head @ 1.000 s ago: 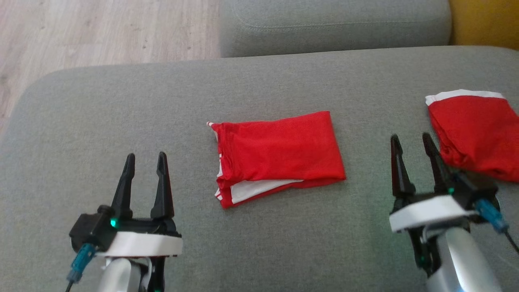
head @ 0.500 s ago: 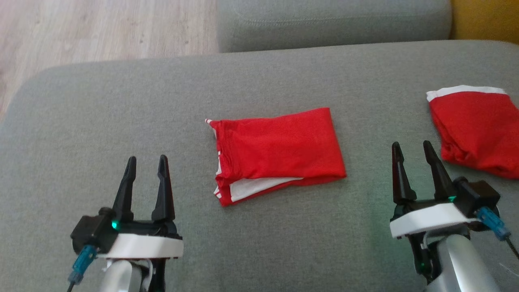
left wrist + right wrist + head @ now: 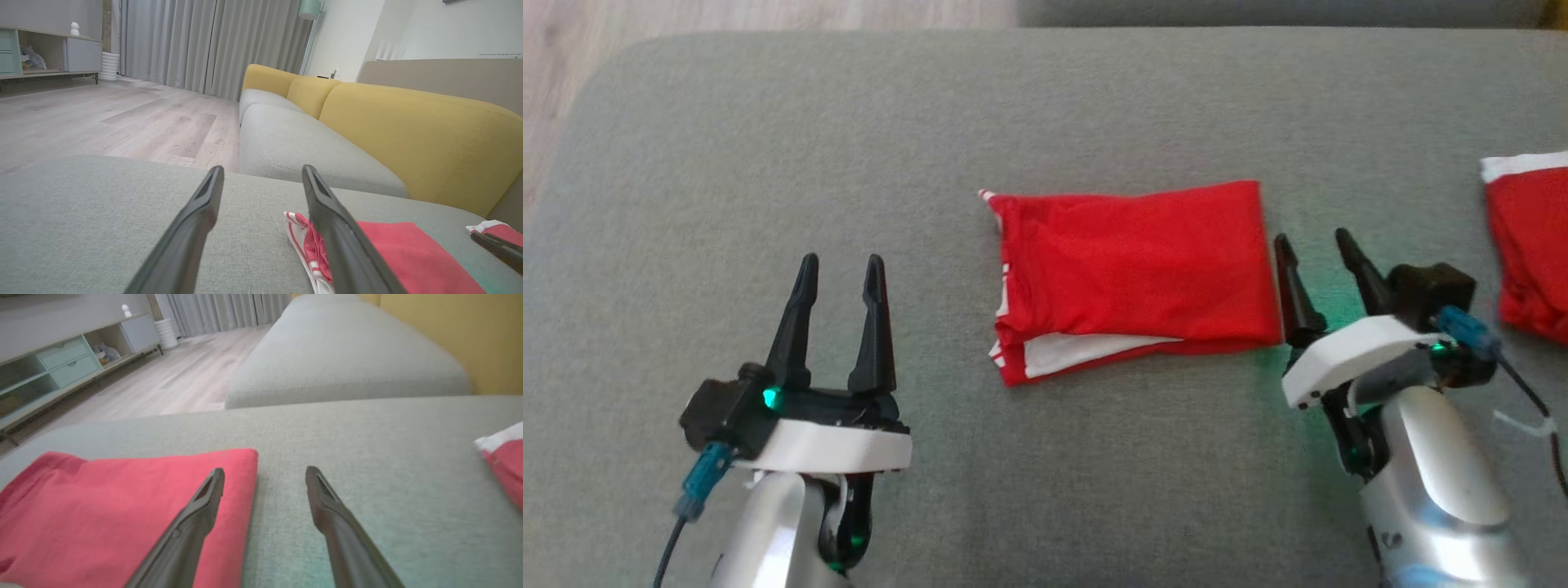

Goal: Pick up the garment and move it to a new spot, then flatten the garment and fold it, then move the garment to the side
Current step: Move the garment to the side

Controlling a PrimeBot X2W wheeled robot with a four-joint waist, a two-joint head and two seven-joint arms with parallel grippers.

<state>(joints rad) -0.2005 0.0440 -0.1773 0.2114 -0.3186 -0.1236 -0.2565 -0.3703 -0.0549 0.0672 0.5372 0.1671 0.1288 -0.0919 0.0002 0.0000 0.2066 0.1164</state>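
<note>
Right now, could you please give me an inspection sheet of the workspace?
Surface: grey seat cushion, smooth.
Job's things: red garment, folded into a rectangle, lying flat mid-cushion, white layer showing at its near edge.
Clutter: second red garment with white trim, off to the right.
Grippers: left gripper open, holding nothing, left of the red garment; right gripper open, holding nothing, at its right edge.
Cables: left wrist cable and right wrist cable, each with a blue plug.
Surroundings: wooden floor, yellow backrest, grey curtains.
</note>
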